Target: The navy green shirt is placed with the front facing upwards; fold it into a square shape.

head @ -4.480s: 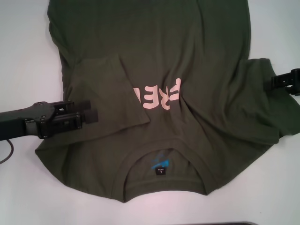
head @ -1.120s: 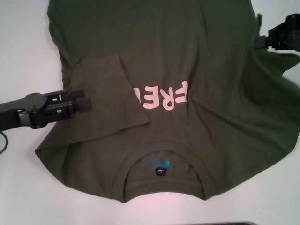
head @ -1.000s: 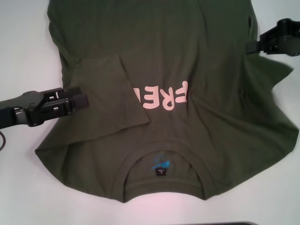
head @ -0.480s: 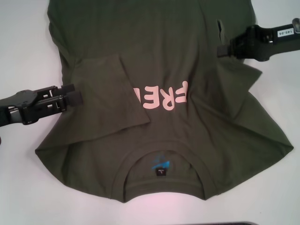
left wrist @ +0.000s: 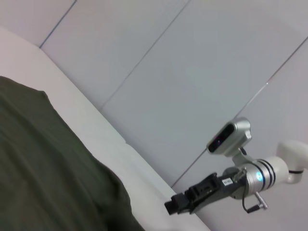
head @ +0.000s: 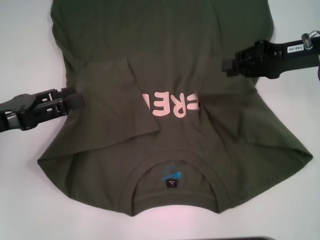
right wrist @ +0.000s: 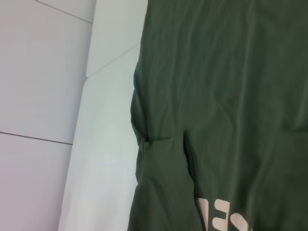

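The dark olive-green short-sleeved cotton shirt with pale pink chest lettering (head: 165,100) lies face-up on the white tabletop (head: 25,45), collar nearest the robot.

Change noted: over the last few seconds the right pincer (head: 226,66) has travelled inward from the shirt's right edge to above the chest, carrying the right sleeve over the body; that sleeve now lies folded in. It is just now letting go of the cloth. The left sleeve (head: 117,100) is already folded in, and the left pincer (head: 75,98), fingers apart and holding nothing, has backed off to the left edge.

Judgement: both side folds look done; the lengthwise fold remains.

Surroundings: nothing else obstructs; a dark edge shows at the near tabletop border.
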Tool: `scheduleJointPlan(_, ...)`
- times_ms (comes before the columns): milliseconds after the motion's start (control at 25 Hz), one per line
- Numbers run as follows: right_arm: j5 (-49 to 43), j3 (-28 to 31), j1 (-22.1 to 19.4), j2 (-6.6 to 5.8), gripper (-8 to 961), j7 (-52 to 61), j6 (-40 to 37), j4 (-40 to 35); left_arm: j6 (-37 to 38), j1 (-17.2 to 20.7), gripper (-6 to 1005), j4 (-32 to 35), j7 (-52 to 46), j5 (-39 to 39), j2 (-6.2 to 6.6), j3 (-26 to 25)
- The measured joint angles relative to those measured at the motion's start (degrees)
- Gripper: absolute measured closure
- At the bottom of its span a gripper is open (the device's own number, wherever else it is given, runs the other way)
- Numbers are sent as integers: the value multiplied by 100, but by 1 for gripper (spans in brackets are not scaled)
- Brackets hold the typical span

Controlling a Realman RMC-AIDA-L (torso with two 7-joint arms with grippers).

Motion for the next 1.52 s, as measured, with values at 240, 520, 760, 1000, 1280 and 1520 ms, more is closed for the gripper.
scheduleJointPlan(240,6,-11,10,4,719,-3,46,-5,-8,-4,386,8,0,0,10,-13)
scheduleJointPlan(520,-201,-240,11,-145,470,-124,-24,-248,3,-31,387,-5,-123,0,39,-164)
scheduleJointPlan(760,-692,-585,29,-200,338,18,37,-341,-19,-40,387,-11,-382,0,104,-329)
scheduleJointPlan(1000,-702,-914,-2,-105,354,-10,299,-341,-14,-73,386,-20,-806,-5,234,-699)
scheduleJointPlan(1280,-658,-1335,54,126,334,-17,607,-305,9,-42,387,-19,-839,-138,258,-776)
scheduleJointPlan(1520,-107,-1311,132,215,317,-348,200,-244,9,-23,386,-4,-833,-142,259,-780)
